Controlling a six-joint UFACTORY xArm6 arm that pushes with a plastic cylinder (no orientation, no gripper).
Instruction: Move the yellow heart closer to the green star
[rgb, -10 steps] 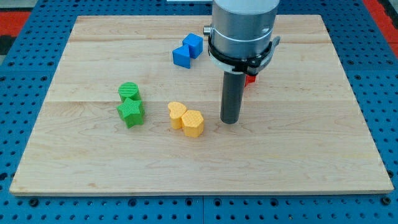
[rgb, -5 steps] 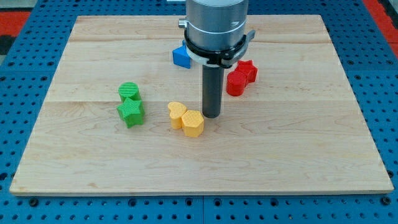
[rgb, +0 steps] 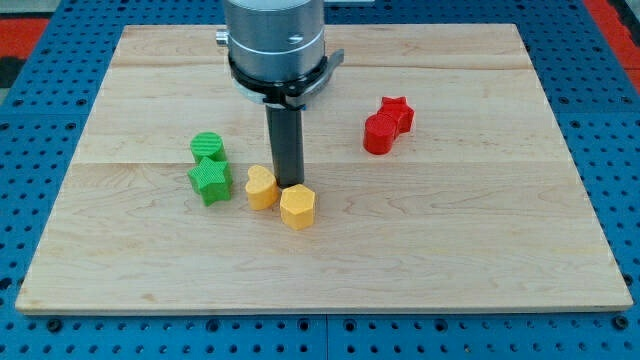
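Note:
The yellow heart (rgb: 261, 187) lies on the wooden board, a short gap to the right of the green star (rgb: 210, 180). A green cylinder (rgb: 207, 146) stands just above the star. A yellow hexagon block (rgb: 297, 207) sits to the lower right of the heart. My tip (rgb: 290, 184) is down on the board between the heart and the hexagon, right beside the heart's right side and just above the hexagon.
A red cylinder (rgb: 378, 133) and a red star (rgb: 397, 113) sit together at the view's right of the arm. The arm's grey body (rgb: 275, 45) hides the board's top middle. The board (rgb: 500, 220) ends on a blue pegboard.
My tip has swept to the view's left. The yellow heart slid left toward the green star, and the yellow hexagon shifted left and down. The blue blocks are now hidden behind the arm.

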